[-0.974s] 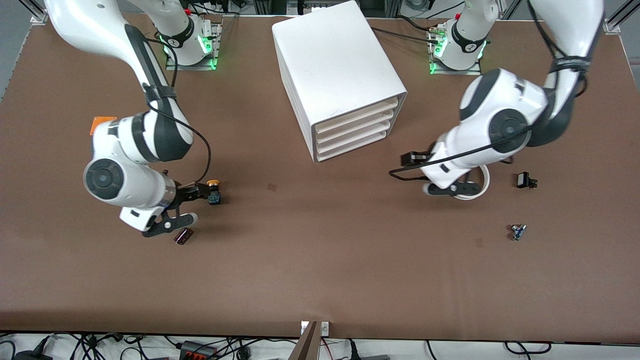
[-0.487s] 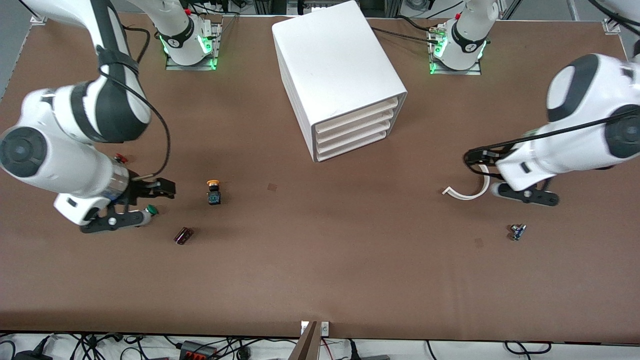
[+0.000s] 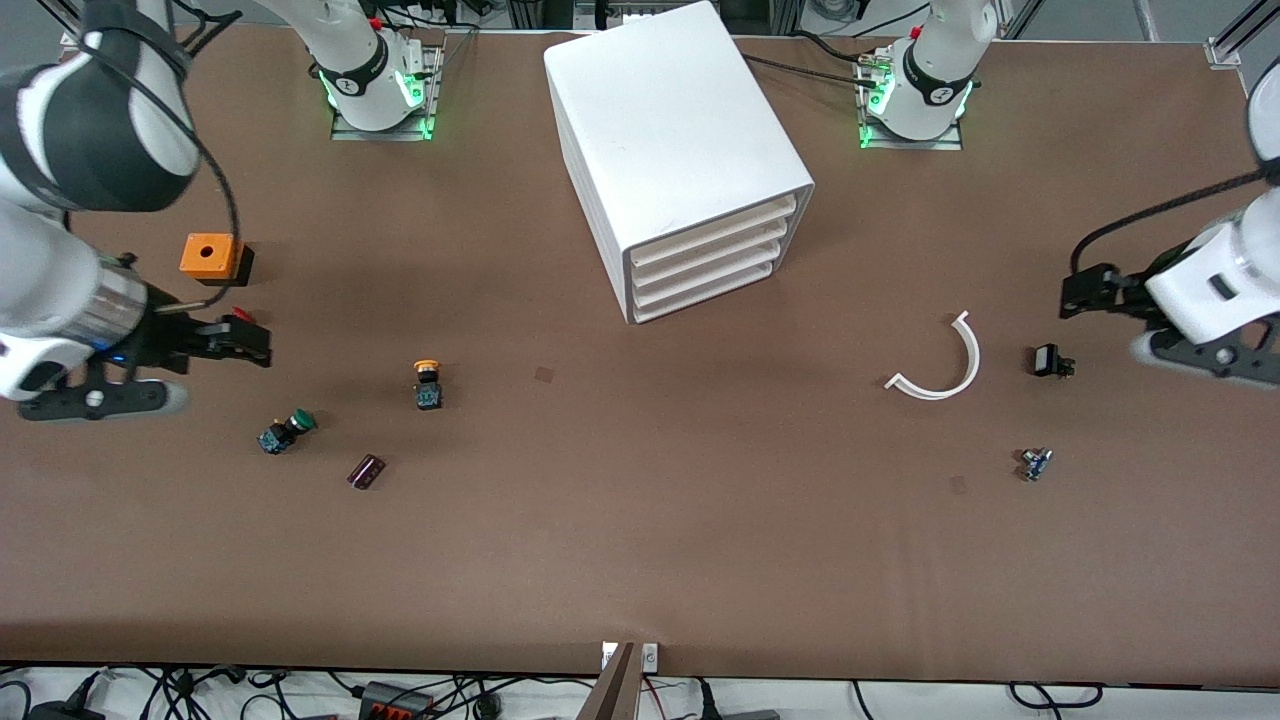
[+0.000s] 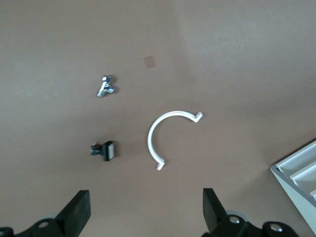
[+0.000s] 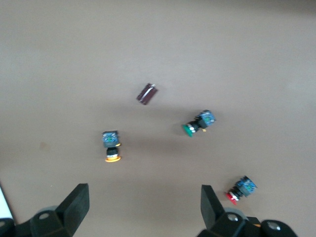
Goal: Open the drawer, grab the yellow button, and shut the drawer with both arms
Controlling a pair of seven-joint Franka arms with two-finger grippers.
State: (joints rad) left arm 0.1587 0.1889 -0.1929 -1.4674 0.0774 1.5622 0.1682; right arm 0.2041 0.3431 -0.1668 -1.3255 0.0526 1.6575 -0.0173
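My 2 claws are both wide open and hold nothing. My right gripper (image 3: 150, 365) hangs over the table's right-arm end; my left gripper (image 3: 1165, 320) hangs over the other end. The button (image 3: 427, 384) stands on the table. The drawer (image 3: 712, 232) looks shut, so I think I am done.

The arms (image 3: 70, 190) are glossy white with black joint bands. Black cables run along them. Their bases (image 3: 375, 85) glow green, and the fingers (image 4: 76, 212) are matte black.
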